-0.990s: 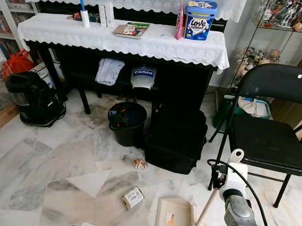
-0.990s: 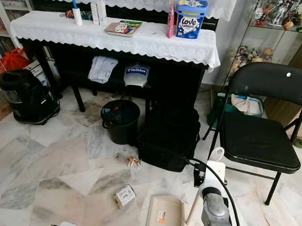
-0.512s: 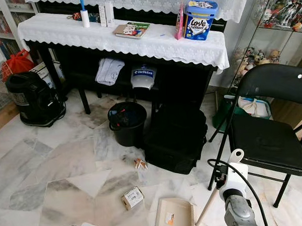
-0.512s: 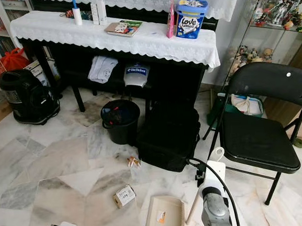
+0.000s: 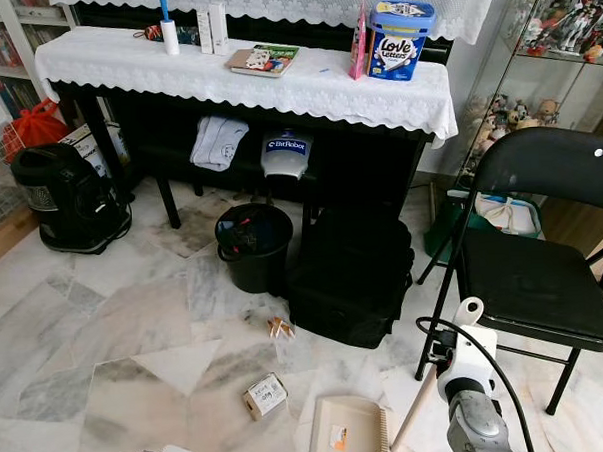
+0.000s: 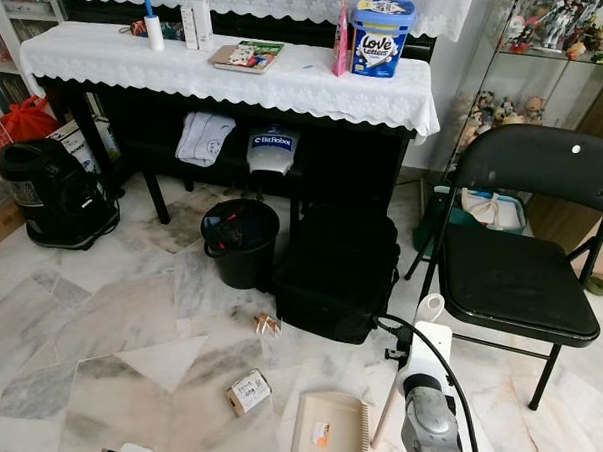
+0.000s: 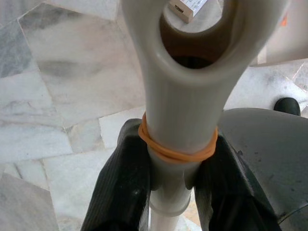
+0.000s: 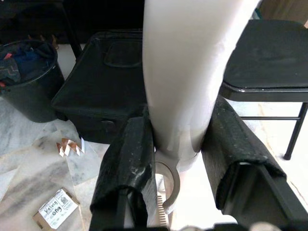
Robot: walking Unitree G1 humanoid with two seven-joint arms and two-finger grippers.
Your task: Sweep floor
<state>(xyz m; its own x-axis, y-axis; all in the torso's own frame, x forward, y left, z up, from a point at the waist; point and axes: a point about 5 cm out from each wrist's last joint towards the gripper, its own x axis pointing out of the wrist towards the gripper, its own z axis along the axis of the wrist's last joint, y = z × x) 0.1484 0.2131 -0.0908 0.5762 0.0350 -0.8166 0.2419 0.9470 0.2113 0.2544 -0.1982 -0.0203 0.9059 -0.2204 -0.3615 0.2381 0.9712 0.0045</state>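
1. Nothing much has moved since a second ago; dustpan (image 5: 349, 431) sits in the same place in my head view, still flat on the marble floor (image 5: 116, 324).
2. My left hand (image 7: 171, 187) is clamped on a cream handle (image 7: 180, 110) with an orange rubber band (image 7: 177, 151).
3. My right hand (image 8: 178, 163) is clamped on the dustpan handle (image 8: 185, 72).
4. Debris: small box (image 5: 265, 396) beside dustpan, crumpled wrapper (image 5: 280, 328) near black bag (image 5: 352, 279) and bin (image 5: 253, 246).

My 2 head eyes look forward and down over the marble floor (image 5: 106, 325); both wrist cameras sit close above it, sharing the small box (image 8: 54, 210).
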